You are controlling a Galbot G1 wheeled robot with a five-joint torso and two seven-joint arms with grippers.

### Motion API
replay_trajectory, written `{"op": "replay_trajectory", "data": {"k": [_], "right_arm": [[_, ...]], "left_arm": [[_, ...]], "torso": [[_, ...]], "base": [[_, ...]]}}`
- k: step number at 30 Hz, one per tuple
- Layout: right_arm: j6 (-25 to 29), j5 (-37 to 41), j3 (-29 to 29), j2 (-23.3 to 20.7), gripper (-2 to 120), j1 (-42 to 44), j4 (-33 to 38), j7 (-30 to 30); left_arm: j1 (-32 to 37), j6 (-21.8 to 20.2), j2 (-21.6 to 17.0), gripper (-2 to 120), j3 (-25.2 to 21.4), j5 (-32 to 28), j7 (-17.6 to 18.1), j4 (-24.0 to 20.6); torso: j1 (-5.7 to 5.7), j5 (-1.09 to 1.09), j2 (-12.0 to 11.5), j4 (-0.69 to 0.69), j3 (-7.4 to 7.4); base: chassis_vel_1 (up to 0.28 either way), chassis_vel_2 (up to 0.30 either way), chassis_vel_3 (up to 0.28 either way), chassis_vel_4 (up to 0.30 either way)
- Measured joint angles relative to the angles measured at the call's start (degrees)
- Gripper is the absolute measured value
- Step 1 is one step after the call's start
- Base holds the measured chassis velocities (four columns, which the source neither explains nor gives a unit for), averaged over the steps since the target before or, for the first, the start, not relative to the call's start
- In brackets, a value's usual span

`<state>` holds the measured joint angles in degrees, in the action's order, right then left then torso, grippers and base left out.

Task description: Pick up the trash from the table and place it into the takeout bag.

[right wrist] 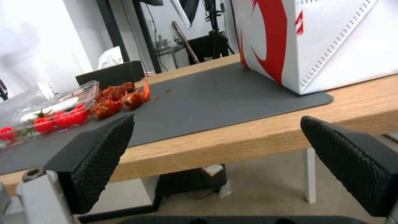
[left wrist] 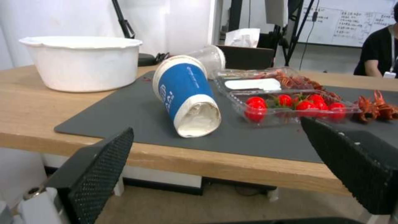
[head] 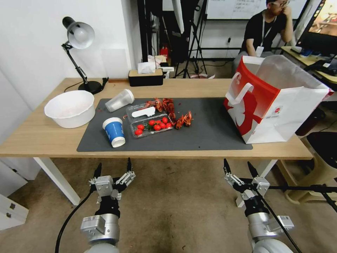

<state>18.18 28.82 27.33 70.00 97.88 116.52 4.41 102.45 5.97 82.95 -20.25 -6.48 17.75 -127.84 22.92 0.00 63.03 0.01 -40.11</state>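
We have not yet lifted anything, as far as we can judge: every piece of trash we can see lies on the worktop (head: 42, 135), and we cannot see down into the takeout bag (head: 281, 105). The bag stands upright and open at the right end of the dark mat (head: 210, 130).

On the left half of the mat the blue-and-white paper cup (head: 114, 131) lies on its side near the front edge. Behind it a clear plastic cup (head: 119, 100) is also tipped over. Just beside the paper cup sits a clear clamshell tray (head: 149, 121) with small red tomatoes, and red crayfish shells (head: 175, 112) are scattered by its far and right sides. A white bowl (head: 70, 108) rests on bare wood left of the mat.

Our left gripper (head: 113, 170) and right gripper (head: 241, 170) both are held in front of the front edge, fingers spread wide, holding nothing. So the whole job looks to be ahead of us.
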Motion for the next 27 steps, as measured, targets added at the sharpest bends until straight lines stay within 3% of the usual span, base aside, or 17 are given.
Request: {"op": "replay_trajectory", "data": {"k": [27], "right_arm": [[0.9,0.0,0.4,0.1,100,1.0,-0.3,-0.3]], "left_arm": [[-2.3,0.1,-0.4,100,-0.1,-1.6,1.3,0.2]], "torso": [[0.00,0.00,0.0,0.00,0.00]], "base": [[0.000,0.000,0.000,0.000]]}}
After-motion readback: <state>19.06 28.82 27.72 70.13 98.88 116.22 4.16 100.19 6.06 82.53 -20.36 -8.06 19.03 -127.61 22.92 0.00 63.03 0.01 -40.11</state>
